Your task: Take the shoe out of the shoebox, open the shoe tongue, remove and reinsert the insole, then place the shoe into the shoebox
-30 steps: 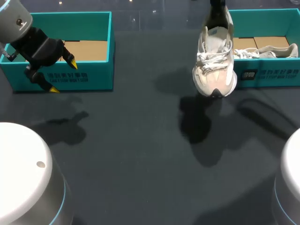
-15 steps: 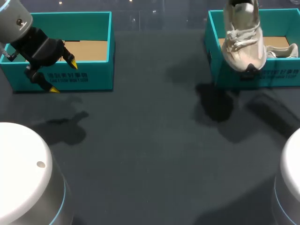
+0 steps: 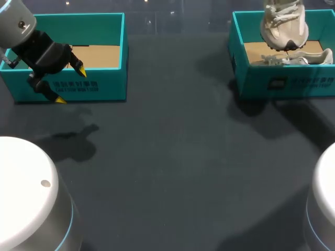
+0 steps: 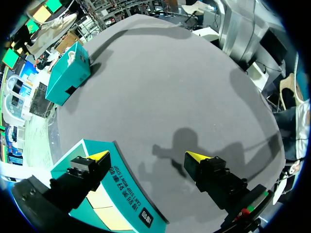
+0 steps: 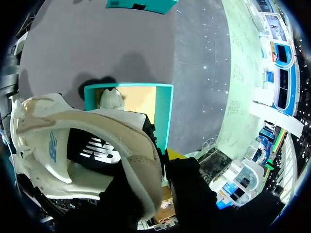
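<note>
— Where is the shoe [image 3: 285,23]?

— It hangs toe-down over the shoebox [image 3: 282,83], with the toe pointing into the open top. A second shoe [image 3: 299,58] lies on its side inside, along the front wall.

— Why toe-down?

— It is gripped at the heel, so the toe hangs lowest. I judge it can go in toe first, into the room behind the second shoe.

— Does the head view show what holds it?

— No. The shoe's upper part runs off the edge there, and the holder is out of sight. The right wrist view fills that in. The right gripper [image 5: 156,162] pinches the heel collar, and the collar wall runs between its two dark fingers. One yellow tip shows beside the rim. That view also looks into the shoe, where the dark insole [image 5: 92,150] appears seated, and past it into the box.

— And the other arm?

— The left gripper [image 3: 70,84] hovers by the front wall of the other box [image 3: 99,83], fingers spread and nothing between them. Its own wrist view shows only bare table [image 4: 170,87] between the tips, and a corner of that box under one finger. It is probably kept aside because lowering the shoe needs one arm.

— What is left?

— Lowering and releasing, I'd say.
</note>
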Robot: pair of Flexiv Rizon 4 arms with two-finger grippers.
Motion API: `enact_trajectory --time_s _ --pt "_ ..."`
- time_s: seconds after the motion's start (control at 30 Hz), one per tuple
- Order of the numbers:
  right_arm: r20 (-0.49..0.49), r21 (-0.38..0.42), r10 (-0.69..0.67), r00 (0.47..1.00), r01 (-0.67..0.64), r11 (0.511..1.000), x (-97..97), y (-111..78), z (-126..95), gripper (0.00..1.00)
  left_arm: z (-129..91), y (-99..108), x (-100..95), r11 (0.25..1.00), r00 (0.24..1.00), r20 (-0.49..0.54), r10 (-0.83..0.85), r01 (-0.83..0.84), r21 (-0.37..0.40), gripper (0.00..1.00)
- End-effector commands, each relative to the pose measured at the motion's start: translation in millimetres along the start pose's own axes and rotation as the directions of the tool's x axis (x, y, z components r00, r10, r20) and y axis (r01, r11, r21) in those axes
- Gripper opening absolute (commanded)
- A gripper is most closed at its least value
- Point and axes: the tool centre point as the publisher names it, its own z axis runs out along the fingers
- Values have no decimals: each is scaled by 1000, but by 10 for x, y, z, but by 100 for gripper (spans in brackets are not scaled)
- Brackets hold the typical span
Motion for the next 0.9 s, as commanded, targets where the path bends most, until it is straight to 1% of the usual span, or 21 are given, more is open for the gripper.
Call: enact_trajectory --time_s 0.03,0.1,0.13,0.17,0.2,0.23,0.27,0.3,0.33,0.4,0.47,0.57,0.6,0.73,0.83,0.87,0.9 --pt "-8 4 -2 1000 2 1000 -30 6 -22 0 -6 -3 5 1000 1000 -1 1 -1 -2 100" --pt "-8 4 -2 1000 2 1000 -30 6 -22 0 -6 -3 5 1000 1000 -1 1 -1 -2 100" --pt "-10 6 6 1000 -6 1000 -46 -39 41 0 -6 -3 5 1000 1000 -1 1 -1 -2 100" --pt "-7 10 7 1000 -6 1000 -71 -103 82 0 -6 -3 5 1000 1000 -1 1 -1 -2 100" --pt "35 3 -7 999 7 1000 -109 -189 106 0 -6 -3 5 1000 1000 -1 1 -1 -2 100" --pt "42 0 -14 999 14 1000 -152 -277 134 0 -6 -3 5 1000 1000 -1 1 -1 -2 100" --pt "24 40 -28 999 27 999 -207 -368 184 0 -6 -3 5 1000 1000 -1 1 -1 -2 100" --pt "25 44 -35 999 34 998 -258 -444 224 0 -6 -3 5 1000 1000 -1 1 -1 -2 100" --pt "55 22 -56 997 55 998 -306 -526 259 0 -6 -3 5 1000 1000 -1 1 -1 -2 100" --pt "45 46 -63 997 61 997 -402 -673 363 0 -6 -3 5 1000 1000 -1 1 -1 -2 100" --pt "56 32 -86 995 84 996 -495 -757 419 0 -6 -3 5 1000 1000 -1 1 -1 -2 100" --pt "45 34 -125 991 124 992 -625 -840 488 0 -6 -3 5 1000 1000 -1 1 -1 -2 100" --pt "49 18 -137 989 137 990 -662 -870 518 0 -6 -3 5 1000 1000 -1 1 -1 -2 100" --pt "35 13 -162 986 161 987 -782 -972 669 0 -6 -3 5 1000 1000 -1 1 -1 -2 100" --pt "33 -2 -172 985 172 985 -855 -1045 784 0 -6 -3 5 1000 1000 -1 1 -1 -2 100" --pt "33 -9 -166 986 166 986 -872 -1083 834 0 -6 -3 5 1000 1000 -1 1 -1 -2 100" --pt "23 1 -140 990 140 990 -881 -1125 882 0 -6 -3 5 1000 1000 -1 1 -1 -2 100"
